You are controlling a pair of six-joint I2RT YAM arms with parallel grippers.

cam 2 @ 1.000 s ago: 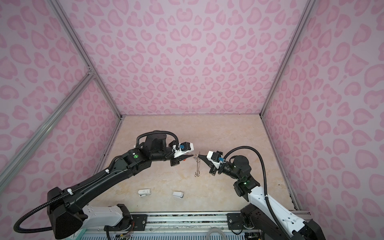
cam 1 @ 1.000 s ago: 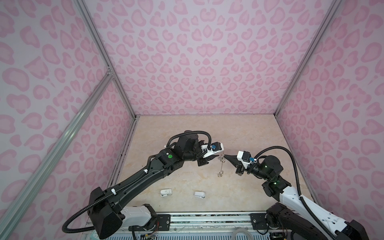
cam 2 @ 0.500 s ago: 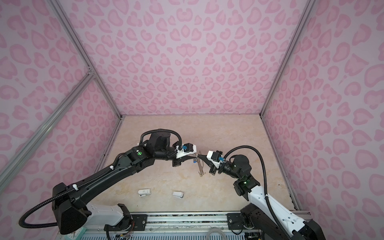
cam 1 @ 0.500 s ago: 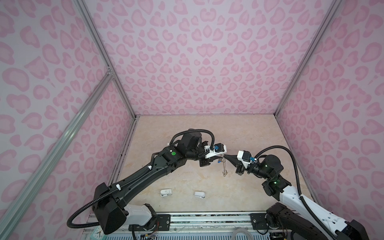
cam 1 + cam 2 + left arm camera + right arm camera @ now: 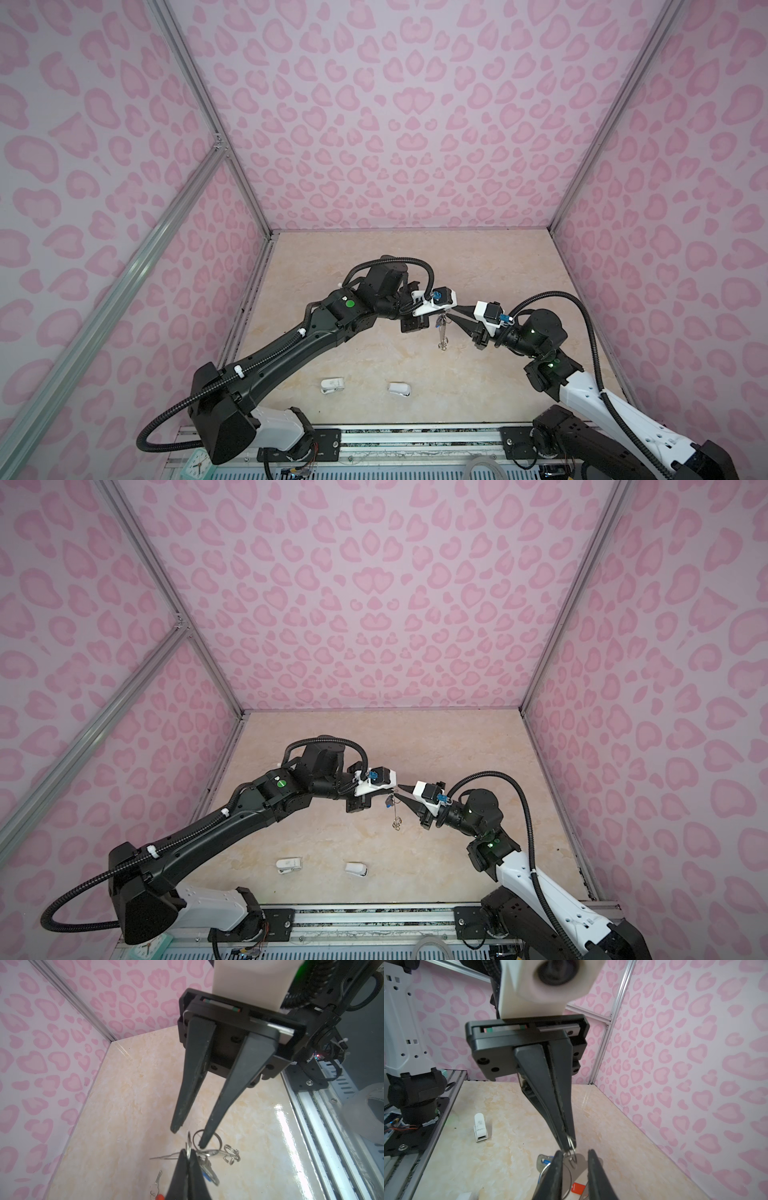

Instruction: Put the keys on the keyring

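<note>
The keyring [image 5: 579,1169] has just changed hands. A second ago your right gripper [image 5: 189,1137] was pinching it while the left gripper [image 5: 568,1142] came in with its jaws parted. Now the left fingers are pressed together on one of the wire rings [image 5: 188,1142] at the top of the bundle. The right jaws stand apart, one on each side of the hanging metal, and grip nothing. The load therefore hangs from your left arm alone, in the air between the two grippers, over the middle of the tabletop [image 5: 374,270]. In both top views it looks clear of the surface.

The key with the blue tag [image 5: 205,1176] dangles just under the left fingertips, together with the bundle. The red tag [image 5: 578,1187] shows below the grey plate. From these views you cannot tell whether it hangs with the rest or lies on the tabletop beneath.

For you, this looks like the handover done. The left arm is now the holder, and the right is free to fetch a key or work a ring open. The pinch is on thin wire, so the bundle may swing or twist. Let it settle, and find out where the red-tagged key really is, before you send the right gripper in.
</note>
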